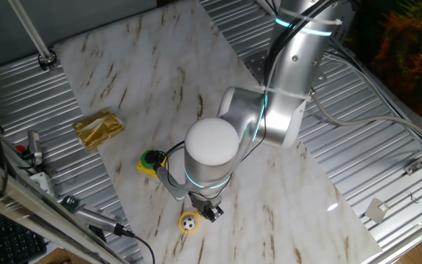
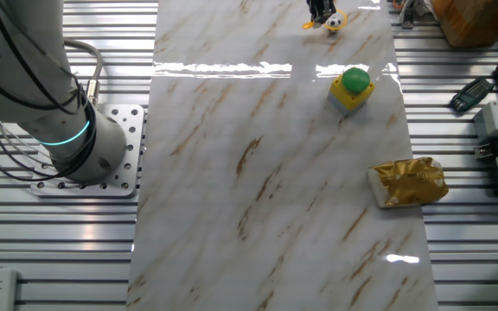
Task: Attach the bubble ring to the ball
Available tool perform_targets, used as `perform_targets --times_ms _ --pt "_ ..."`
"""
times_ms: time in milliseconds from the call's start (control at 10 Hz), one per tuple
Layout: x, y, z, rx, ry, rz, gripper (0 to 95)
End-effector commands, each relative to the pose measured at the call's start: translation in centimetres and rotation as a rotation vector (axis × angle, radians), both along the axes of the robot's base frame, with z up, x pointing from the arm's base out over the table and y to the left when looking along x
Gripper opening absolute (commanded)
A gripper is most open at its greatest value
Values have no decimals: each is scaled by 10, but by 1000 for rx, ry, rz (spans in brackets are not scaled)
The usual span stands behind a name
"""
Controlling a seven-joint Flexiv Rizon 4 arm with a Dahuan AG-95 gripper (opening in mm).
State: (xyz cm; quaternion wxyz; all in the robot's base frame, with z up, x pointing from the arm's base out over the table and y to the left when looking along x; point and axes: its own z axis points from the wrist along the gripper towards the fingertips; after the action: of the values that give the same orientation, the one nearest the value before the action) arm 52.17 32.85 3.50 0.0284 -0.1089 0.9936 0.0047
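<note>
Marble-patterned board (image 2: 258, 173) is laid over a ribbed metal table (image 1: 357, 139). Nearest in the other fixed view, a crumpled gold packet (image 2: 407, 183) is seen, then a yellow box with green round button (image 2: 352, 87). Farthest — well in from the board's edge — the ball (image 1: 188, 221) is found inside the bubble ring (image 1: 189, 223), which lies flat around it; its handle is seen in the other view running towards the gripper (image 1: 211, 212), the long axis roughly across the board. The ring lies just beside the fingertips — whether the jaws are parted or closed on the handle cannot be told.
</note>
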Motion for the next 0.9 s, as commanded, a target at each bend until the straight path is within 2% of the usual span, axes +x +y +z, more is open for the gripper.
perform_targets --times_ms 100,900 --pt "0 0 -2 -2 1 1 0" --pt "2 -1 -9 -13 25 7 0"
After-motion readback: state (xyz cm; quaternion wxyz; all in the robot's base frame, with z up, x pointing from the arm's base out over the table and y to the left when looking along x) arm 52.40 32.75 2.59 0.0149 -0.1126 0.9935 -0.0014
